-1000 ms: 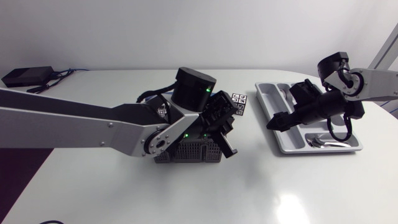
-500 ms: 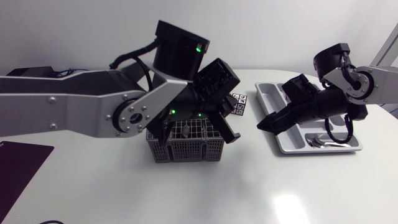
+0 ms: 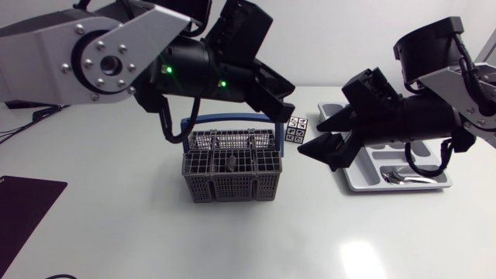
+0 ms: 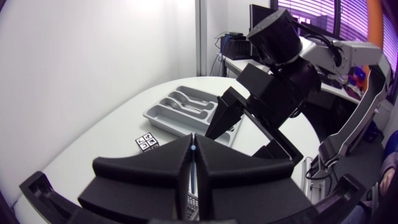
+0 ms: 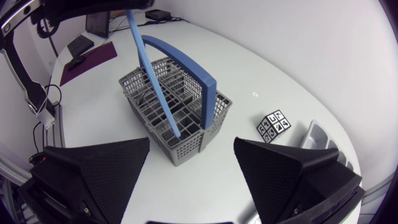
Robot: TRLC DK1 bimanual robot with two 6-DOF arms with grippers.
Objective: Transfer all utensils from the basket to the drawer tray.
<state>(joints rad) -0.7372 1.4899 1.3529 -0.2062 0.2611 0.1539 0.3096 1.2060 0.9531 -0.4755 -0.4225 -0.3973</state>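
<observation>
Right wrist view catches the thin blue utensil (image 5: pixel 155 74) best: a slim shaft slanting down from the left pincer (image 4: pixel 192 148), its lower end lifted clear of the grey basket (image 5: pixel 208 124). What kind of utensil it is cannot be told. The left pincer is clenched on the shaft's upper end, its 2 fingers (image 4: pixel 137 171) pressed together with only a sliver of blue between them, high above the basket. The basket sits on the white table (image 3: pixel 139 232) below that pincer, its broad blue handle (image 5: pixel 186 59) upright over the wire cells; 1 dark piece (image 3: pixel 231 163) stands in a middle cell. The right pincer is released, its 2 wedges spread wide and holding nothing, beside the basket and apart from it. Behind the right pincer, under its arm, lies the grey drawer tray (image 3: pixel 350 180), with a silver utensil (image 3: pixel 401 178) in 1 compartment. A small black-and-white patterned cube (image 3: pixel 296 128) rests between basket and tray, beside the right pincer. Far out on the left pincer's side, a dark mat (image 3: pixel 23 205) lies at the table's edge.
</observation>
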